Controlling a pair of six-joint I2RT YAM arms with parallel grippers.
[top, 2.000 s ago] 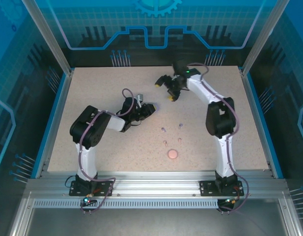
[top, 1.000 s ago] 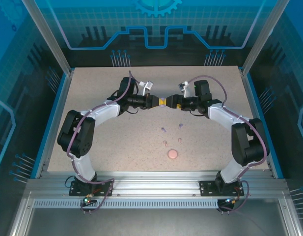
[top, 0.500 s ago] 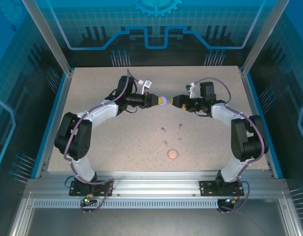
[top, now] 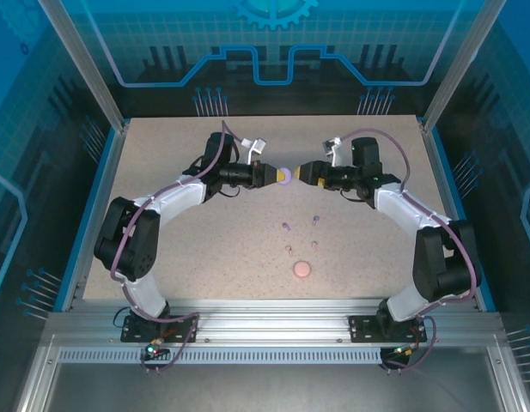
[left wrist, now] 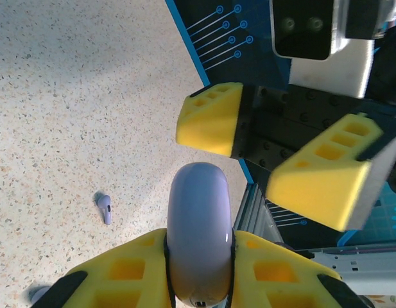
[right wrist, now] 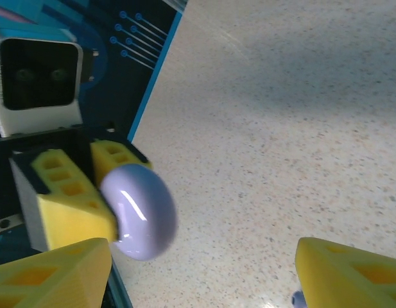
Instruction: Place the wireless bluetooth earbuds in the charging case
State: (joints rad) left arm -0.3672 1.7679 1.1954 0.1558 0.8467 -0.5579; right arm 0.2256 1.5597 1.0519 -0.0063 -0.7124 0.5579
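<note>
A: Earbuds [top: 285,227] lie loose on the surface [top: 213,266], near centre. Purple charging case [left wrist: 198,231] is aloft, clamped edgewise in the left fingers [left wrist: 275,269].
B: Right fingers [right wrist: 352,269] spread wide, empty, facing it. Advise squaring up on the case's rim before closing.

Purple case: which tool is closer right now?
Left. The left tool is shut on the purple case, pinching its near end. The right tool faces it with jaws open, just short of it.
</note>
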